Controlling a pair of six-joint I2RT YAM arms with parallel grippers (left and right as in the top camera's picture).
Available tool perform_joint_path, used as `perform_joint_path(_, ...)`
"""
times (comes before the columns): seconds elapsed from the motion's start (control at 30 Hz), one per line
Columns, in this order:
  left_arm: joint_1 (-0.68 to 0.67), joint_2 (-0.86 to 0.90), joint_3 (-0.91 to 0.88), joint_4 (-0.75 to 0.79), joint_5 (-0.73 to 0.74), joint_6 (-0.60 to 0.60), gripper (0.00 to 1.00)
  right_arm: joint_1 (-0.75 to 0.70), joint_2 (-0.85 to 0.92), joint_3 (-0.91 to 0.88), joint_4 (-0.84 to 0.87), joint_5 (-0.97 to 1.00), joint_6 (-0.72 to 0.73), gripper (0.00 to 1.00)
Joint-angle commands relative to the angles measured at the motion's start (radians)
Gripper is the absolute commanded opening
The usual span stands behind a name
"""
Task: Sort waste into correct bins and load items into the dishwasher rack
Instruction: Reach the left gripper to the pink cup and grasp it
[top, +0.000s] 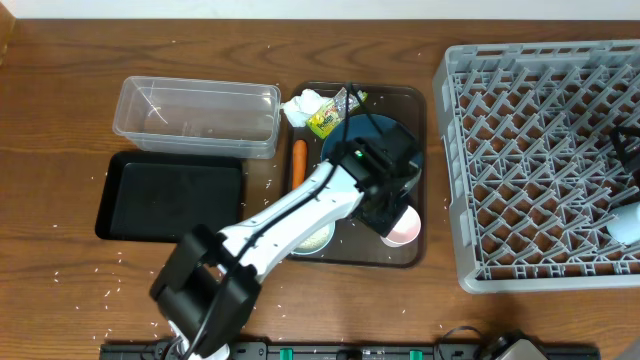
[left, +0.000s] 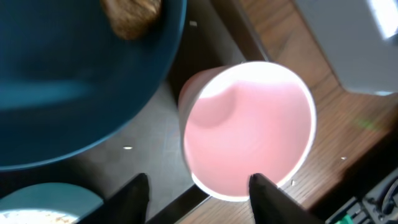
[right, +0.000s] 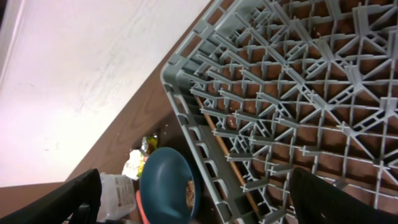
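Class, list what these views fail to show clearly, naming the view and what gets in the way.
Overhead: left arm hides most of the light-blue bowl, part of the dark-blue plate and pink cup.
Overhead: pale object in the dishwasher rack, cut off by the right edge, unidentifiable.
Left wrist: brown food lump cut off by the top edge.

The pink cup (left: 249, 130) looks smooth; the rack (top: 540, 160) is matt grey plastic.

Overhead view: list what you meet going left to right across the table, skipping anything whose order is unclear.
Black tray → orange carrot → pink cup → grey dishwasher rack.
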Motion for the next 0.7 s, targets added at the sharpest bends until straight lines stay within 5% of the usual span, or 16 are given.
perform_joint_path(0.0, -0.011, 0.038, -0.005, 0.0, -0.016, -0.012, 0.42, 0.009, 0.002, 0.01, -0.003, 0.013, -0.013, 0.9)
perform_joint_path(0.3, -0.034, 0.077, -0.006, 0.016, -0.016, -0.012, 0.24, 0.009, 0.002, 0.01, -0.003, 0.043, -0.013, 0.9)
perform_joint_path(0.4, -0.034, 0.077, -0.005, 0.03, -0.016, -0.012, 0.06, 0.009, 0.002, 0.01, -0.003, 0.043, -0.013, 0.9)
perform_joint_path(0.67, 0.029, -0.043, 0.04, -0.045, -0.012, -0.013, 0.06, 0.009, 0.002, 0.01, -0.006, 0.043, -0.014, 0.91)
